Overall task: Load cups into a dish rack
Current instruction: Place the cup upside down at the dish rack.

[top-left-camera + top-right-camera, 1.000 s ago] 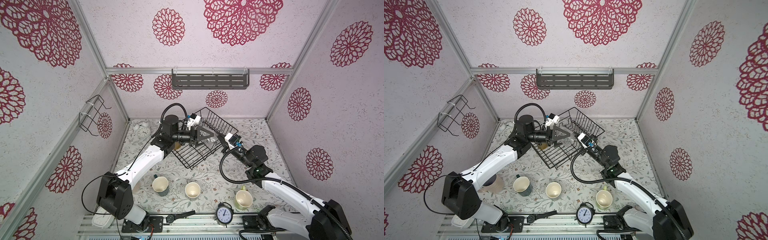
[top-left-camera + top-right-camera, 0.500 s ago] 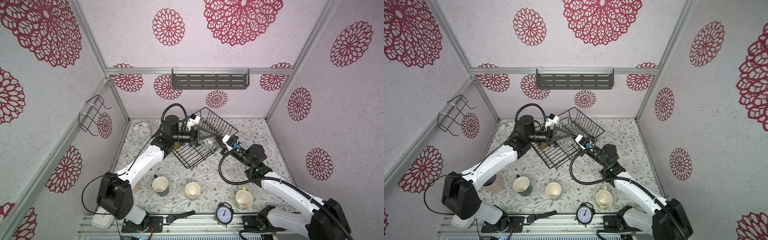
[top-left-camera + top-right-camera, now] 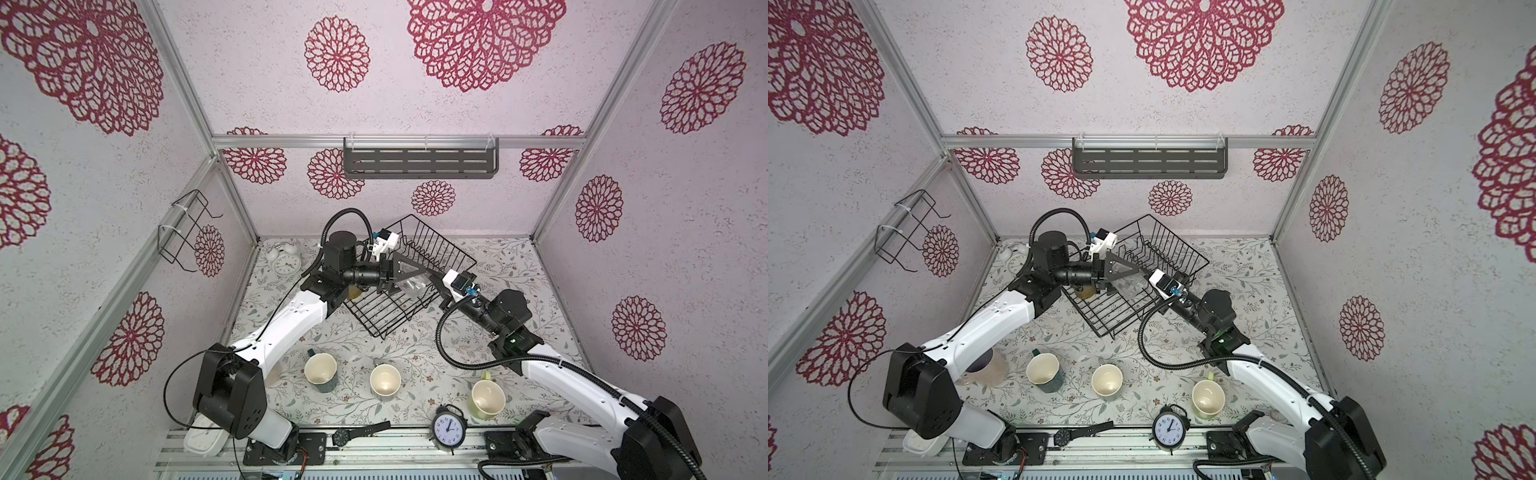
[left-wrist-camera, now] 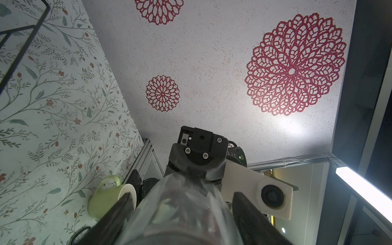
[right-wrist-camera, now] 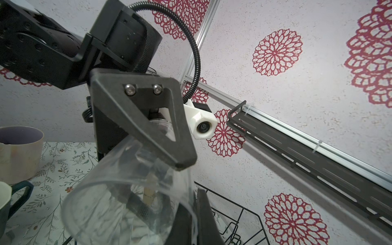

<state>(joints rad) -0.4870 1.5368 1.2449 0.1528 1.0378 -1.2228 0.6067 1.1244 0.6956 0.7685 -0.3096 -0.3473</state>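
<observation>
Taking the glass [image 3: 411, 284] over cleanly means closing your left tool [image 4: 181, 197] square on its body before the right tool [image 3: 428, 286] lets go. The right tool is pinched shut on the glass wall at the rim. Your left jaws straddle the glass above the rack [image 3: 440, 253], which sits toward the desk's back edge. Whether they bite yet cannot be told. Compared with a second ago, the right arm has crept toward the left one. The middle mug [image 3: 385, 380] by the front edge sits unchanged.
</observation>
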